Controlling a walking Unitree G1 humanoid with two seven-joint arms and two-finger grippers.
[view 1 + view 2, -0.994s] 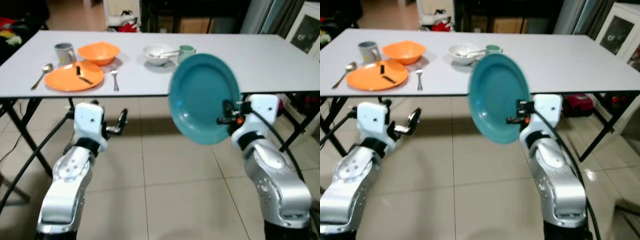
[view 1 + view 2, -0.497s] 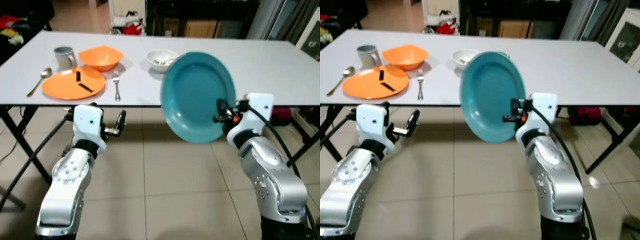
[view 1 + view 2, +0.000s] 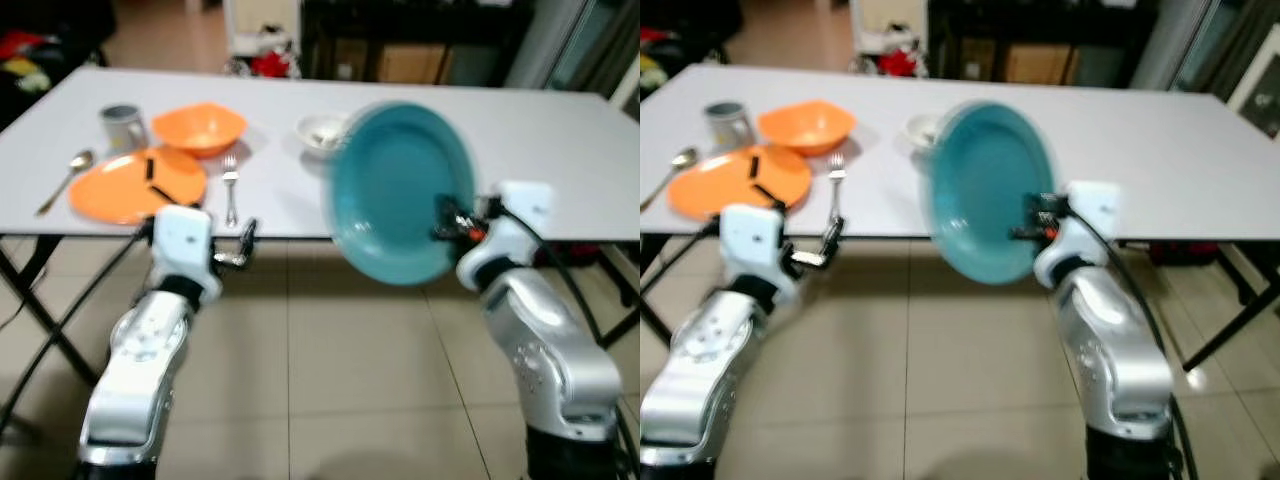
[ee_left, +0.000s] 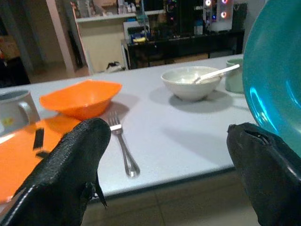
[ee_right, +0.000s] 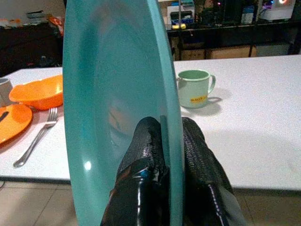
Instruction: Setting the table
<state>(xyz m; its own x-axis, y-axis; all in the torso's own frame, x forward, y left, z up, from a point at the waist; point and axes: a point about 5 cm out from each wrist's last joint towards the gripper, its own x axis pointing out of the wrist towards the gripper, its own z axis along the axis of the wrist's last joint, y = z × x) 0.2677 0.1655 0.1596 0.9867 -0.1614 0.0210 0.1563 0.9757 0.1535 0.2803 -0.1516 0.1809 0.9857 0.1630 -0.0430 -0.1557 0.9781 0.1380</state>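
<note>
My right gripper [image 5: 171,141] is shut on the rim of a teal plate [image 3: 400,190], which stands on edge in front of the white table [image 3: 540,130]. Its fingers [image 5: 146,146] pinch the rim from both sides. On the table's left lie an orange plate [image 3: 135,185], an orange bowl [image 3: 200,125], a grey mug [image 3: 122,122], a spoon [image 3: 65,180] and a fork [image 3: 231,185]. A white bowl [image 4: 190,82] and a green mug [image 5: 195,89] sit behind the teal plate. My left gripper [image 4: 164,129] is held open at the table's front edge, near the fork.
Black folding table legs [image 3: 45,330] stand at both sides over a tiled floor [image 3: 330,380]. Dark shelves and a desk [image 4: 178,42] line the wall beyond the table. The table's right half is bare.
The whole picture has shifted and blurred, so the camera moved; the table's front edge is nearer. The teal plate stays in my right gripper, and my left gripper stays open.
</note>
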